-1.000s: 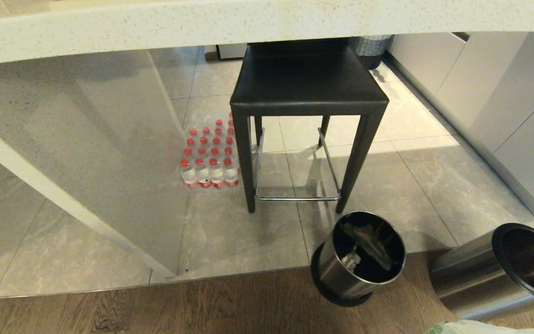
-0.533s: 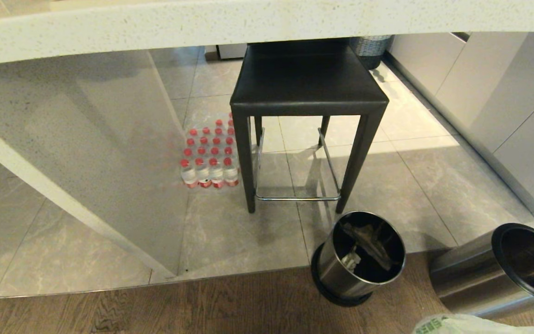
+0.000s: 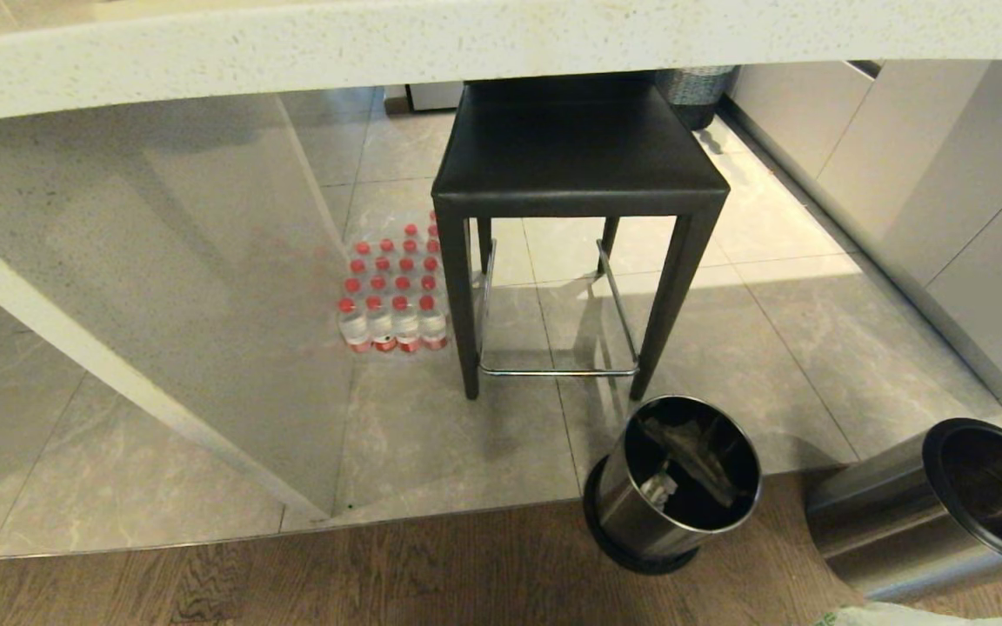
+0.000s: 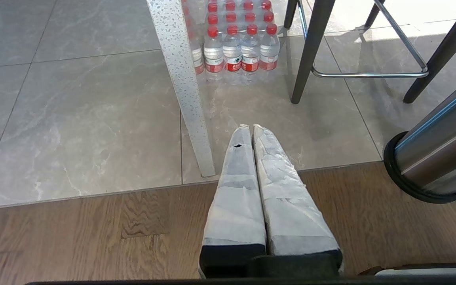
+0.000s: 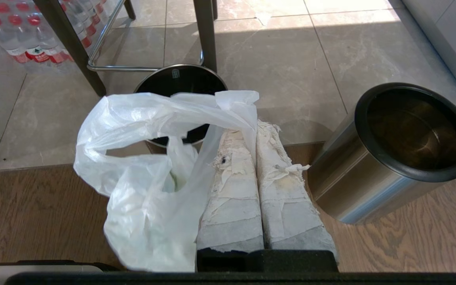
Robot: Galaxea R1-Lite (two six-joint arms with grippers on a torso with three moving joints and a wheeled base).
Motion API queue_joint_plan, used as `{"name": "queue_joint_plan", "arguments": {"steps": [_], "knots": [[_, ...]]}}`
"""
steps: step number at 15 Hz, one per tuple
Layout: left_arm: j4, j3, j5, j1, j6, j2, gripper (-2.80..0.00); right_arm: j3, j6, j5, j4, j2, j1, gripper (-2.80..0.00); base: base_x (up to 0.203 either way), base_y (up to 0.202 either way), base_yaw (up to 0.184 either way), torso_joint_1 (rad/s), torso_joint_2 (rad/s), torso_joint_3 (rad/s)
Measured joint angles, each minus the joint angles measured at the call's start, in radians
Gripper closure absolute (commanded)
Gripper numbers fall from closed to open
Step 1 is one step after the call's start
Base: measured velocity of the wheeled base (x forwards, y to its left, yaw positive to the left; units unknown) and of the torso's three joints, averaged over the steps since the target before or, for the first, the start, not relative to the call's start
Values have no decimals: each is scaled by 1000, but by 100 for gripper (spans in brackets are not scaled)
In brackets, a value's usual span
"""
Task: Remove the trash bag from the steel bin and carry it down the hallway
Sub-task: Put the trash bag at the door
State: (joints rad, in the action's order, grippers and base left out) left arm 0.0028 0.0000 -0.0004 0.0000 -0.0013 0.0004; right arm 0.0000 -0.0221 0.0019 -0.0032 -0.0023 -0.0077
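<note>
Already the right gripper [image 5: 255,126] has its jaws pressed together, pinching a fold of the trash bag [image 5: 149,174]; the thin whitish plastic drapes over the padded fingers [image 5: 232,190] and hangs slack beside them, low in front of the robot, and only its top edge peeks into the bottom of the head view [image 3: 866,616]. The left gripper [image 4: 251,127] has its jaws shut on nothing and points at the floor, parked to the left of the steel bin [image 3: 675,482]. That bin stands upright just in front of the black stool [image 3: 579,165], where the grey floor tiles [image 3: 118,469] meet the wood flooring [image 3: 379,574], and some dark scraps lie inside it. A second steel bin [image 3: 936,509] stands upright just to the right of the first, its mouth empty. Beyond the stool's left leg sits a pack of water bottles [image 3: 392,291], under the desk [image 3: 292,52]. By my reading, the bag is out of the bin and the lifting step is finished; carrying remains. The next move calls for the base to turn away from the stool towards the hallway, with the grip kept firm and the dangling bag held clear of both bins.
</note>
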Motion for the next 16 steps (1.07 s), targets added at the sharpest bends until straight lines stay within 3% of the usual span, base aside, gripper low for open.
{"name": "queue_joint_plan", "arguments": {"steps": [13, 16], "knots": [[0, 0, 0, 0, -1, 0, 0, 0, 0, -1, -1, 0, 0, 0, 0, 0, 0, 0, 0, 0], [1, 0, 0, 0, -1, 0, 0, -1, -2, 0, 1, 1, 1, 0, 6, -12, 131, 0, 1, 1]]}}
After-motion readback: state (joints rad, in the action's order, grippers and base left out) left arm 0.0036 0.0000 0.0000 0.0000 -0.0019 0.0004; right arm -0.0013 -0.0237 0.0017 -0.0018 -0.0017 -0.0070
